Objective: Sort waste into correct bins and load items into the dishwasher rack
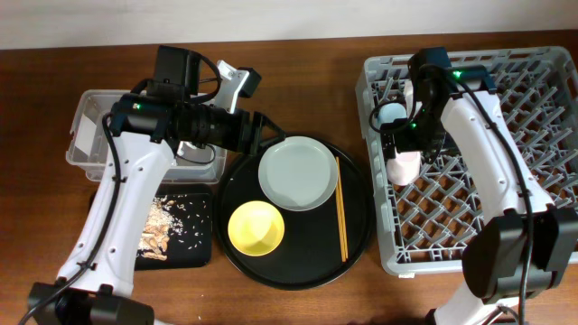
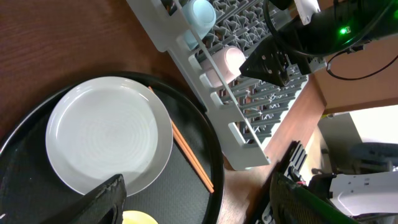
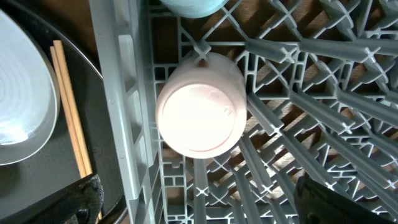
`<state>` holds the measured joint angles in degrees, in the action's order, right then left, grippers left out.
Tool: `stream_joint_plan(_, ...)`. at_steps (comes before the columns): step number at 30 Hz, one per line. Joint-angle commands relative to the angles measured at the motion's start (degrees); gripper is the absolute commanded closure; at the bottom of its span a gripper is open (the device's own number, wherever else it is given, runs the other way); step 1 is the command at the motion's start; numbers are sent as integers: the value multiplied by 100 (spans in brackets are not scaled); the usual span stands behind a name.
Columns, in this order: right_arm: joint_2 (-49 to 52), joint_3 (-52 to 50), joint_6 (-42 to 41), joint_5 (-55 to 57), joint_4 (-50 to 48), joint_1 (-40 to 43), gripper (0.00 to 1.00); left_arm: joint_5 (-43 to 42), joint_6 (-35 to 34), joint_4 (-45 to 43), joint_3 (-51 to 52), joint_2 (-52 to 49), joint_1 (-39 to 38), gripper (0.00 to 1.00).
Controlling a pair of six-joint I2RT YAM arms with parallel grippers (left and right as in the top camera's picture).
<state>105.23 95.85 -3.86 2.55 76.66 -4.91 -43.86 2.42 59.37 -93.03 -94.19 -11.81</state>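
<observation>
The grey dishwasher rack (image 1: 542, 81) holds a blue cup (image 1: 393, 113) and, in front of it, a pink cup (image 1: 404, 168) set upside down near its left wall. My right gripper (image 3: 205, 208) is open just above the pink cup (image 3: 200, 112) and holds nothing. My left gripper (image 2: 199, 211) is open and empty over the pale plate (image 2: 106, 134), beside the chopsticks (image 2: 189, 155). The yellow bowl (image 1: 256, 227) lies in front of the plate (image 1: 298, 173). Food scraps (image 1: 161, 227) lie on the flat black tray (image 1: 200, 253). The tissue and the foil wrapper are out of view.
The plate, bowl and chopsticks (image 1: 340, 208) lie on a large round black tray (image 1: 298, 271) in the middle. The clear tub (image 1: 90, 135) stands at the left, partly under my left arm. The rack's left wall (image 2: 205, 106) runs next to the round tray.
</observation>
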Motion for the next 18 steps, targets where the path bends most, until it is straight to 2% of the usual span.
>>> stream_joint_plan(1, -225, 72, 466, -916, 2, -61, 1, 24, 42, 4, 24, 107, 227, 27)
stream_joint_plan(5, -1115, 72, 730, -1982, 26, -616, 1, 48, -313, 9, 24, 789, 1447, 26)
stream_joint_plan(7, -1471, 72, 750, -2413, -2, -1357, 1, 518, -732, 79, 24, 1054, 2107, 26)
stream_joint_plan(8, -1523, 70, 748, -2514, -9, -1915, 1, 1064, -911, 175, 24, 1152, 2551, 26)
stream_joint_plan(9, -1495, 68, 745, -2549, -44, -2374, 1, 1401, -911, 256, 24, 1167, 2820, 3)
stream_joint_plan(11, -1204, 70, 745, -2522, -382, -3637, 1, 1982, -907, 372, 24, 1165, 3292, 1)
stream_joint_plan(15, -461, 70, 476, -2002, -1005, -4918, 1, 1989, -907, 372, 24, 1163, 3464, 1)
stream_joint_plan(18, 192, 70, 328, -1307, -1316, -5368, 0, 1991, -907, 372, 24, 1163, 3464, 1)
